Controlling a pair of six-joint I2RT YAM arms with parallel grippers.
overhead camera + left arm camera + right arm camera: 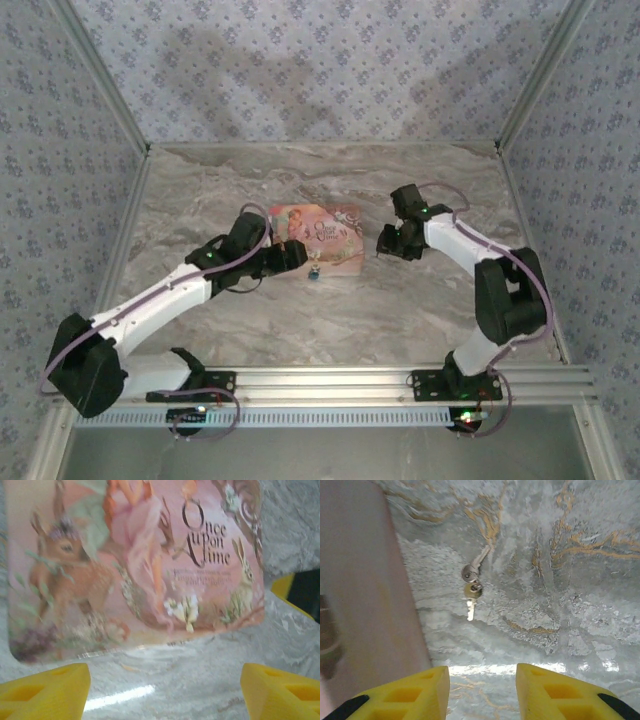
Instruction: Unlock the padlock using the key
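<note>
- The surface [400,310] is grey marble pattern with tan veining. Walls [320,70] papered in a small floral print enclose it on three sides.
- A pink box [325,235] lies flat on the surface.
- The padlock [315,272] rests at the near edge of the pink box. The left end effector [298,256] sits just left of it, released, fingers wide apart.
- The keys [471,587] lie just right of the pink box, ahead of the right end effector [482,690]. Its fingers are narrowly parted and grasp nothing.

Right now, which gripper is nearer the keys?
Right. The keys lie on the table just ahead of the right gripper; the left gripper is at the box's opposite side.
</note>
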